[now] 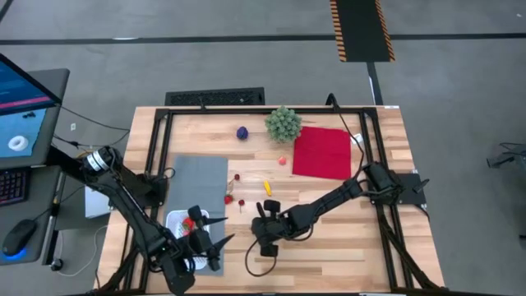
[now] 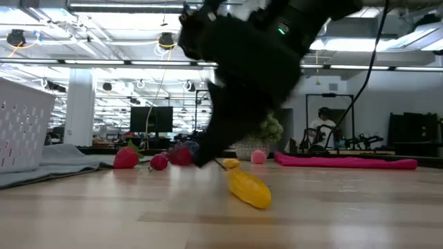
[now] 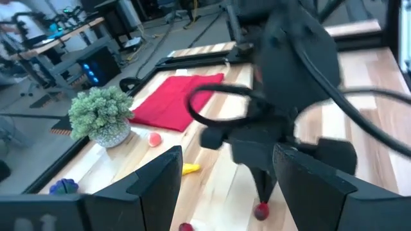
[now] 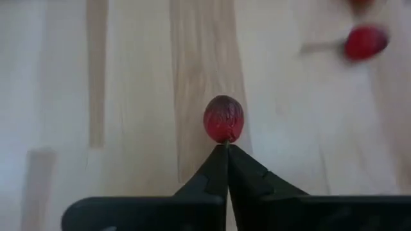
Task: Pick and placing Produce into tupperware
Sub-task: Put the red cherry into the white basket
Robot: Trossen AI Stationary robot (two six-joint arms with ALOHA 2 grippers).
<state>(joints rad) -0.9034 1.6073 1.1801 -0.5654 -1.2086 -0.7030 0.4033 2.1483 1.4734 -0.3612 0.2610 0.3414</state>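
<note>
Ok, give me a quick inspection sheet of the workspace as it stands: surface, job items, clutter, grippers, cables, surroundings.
Surface: wooden table in a black frame.
Job's things: tupperware on the grey mat's near end; yellow piece, pink piece, purple ball and several red pieces loose mid-table.
Clutter: green plant, red cloth.
Grippers: left gripper open beside the tupperware; right gripper shut, tips just behind a dark red piece.
Cables: black loop under the right arm.
Surroundings: keyboard beyond the table; monitor to the left; a seated person in the room behind.
</note>
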